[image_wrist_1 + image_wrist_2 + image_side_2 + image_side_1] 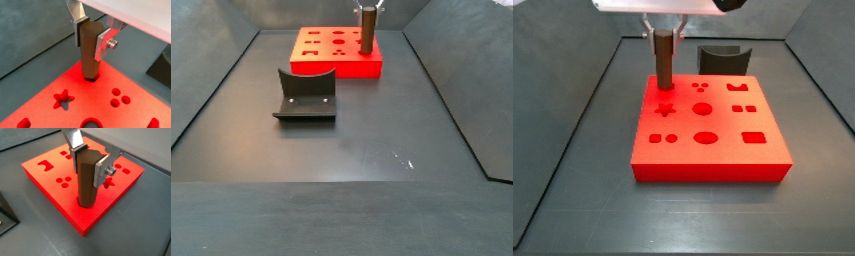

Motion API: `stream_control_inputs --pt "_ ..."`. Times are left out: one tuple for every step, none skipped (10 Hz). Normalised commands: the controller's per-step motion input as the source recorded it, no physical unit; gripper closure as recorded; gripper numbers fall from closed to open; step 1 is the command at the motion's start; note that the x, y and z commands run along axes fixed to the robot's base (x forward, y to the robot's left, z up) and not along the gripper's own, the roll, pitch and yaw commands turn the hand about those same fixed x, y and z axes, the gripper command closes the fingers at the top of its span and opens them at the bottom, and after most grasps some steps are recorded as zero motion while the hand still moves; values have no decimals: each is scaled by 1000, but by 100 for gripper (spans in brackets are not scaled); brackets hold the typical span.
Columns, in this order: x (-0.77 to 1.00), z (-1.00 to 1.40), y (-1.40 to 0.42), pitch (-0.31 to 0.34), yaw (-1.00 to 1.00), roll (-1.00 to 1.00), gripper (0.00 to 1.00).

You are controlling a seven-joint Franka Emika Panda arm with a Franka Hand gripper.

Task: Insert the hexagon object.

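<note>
The hexagon object (89,50) is a long brown peg, held upright between my fingers. My gripper (92,34) is shut on its upper part; it also shows in a wrist view (91,163). The peg's lower end (84,202) meets the top of the red block (47,178) near one corner, at a hole there. In a side view the peg (665,60) stands on the block's far left corner (647,150). In a side view the peg (366,30) stands at the block's right end (318,55). How deep the tip sits is hidden.
The red block has several shaped holes: a star (63,97), three dots (119,97), circles and squares (754,137). A dark grey curved piece (724,57) stands behind the block and also shows in a side view (306,95). Dark walls bound the floor.
</note>
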Motion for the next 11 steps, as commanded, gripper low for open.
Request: stream_control_inputs --pt "0 -494 -106 -339 6 124 100" --pt "20 -377 -69 -307 0 120 100" --pt "17 -337 0 -246 0 101 100" --pt "-11 -280 214 -249 40 21 100" --pt "-114 -194 183 -223 17 0 100" --pt "-97 -249 97 -227 14 0 100" --pt "-137 -309 0 -220 6 76 100" --pt "-97 -240 -49 -140 0 144 100" --pt "0 -377 -154 0 0 310 100" --pt "57 -457 -314 10 -89 466 100" --pt "69 -460 -297 14 -109 463 100"
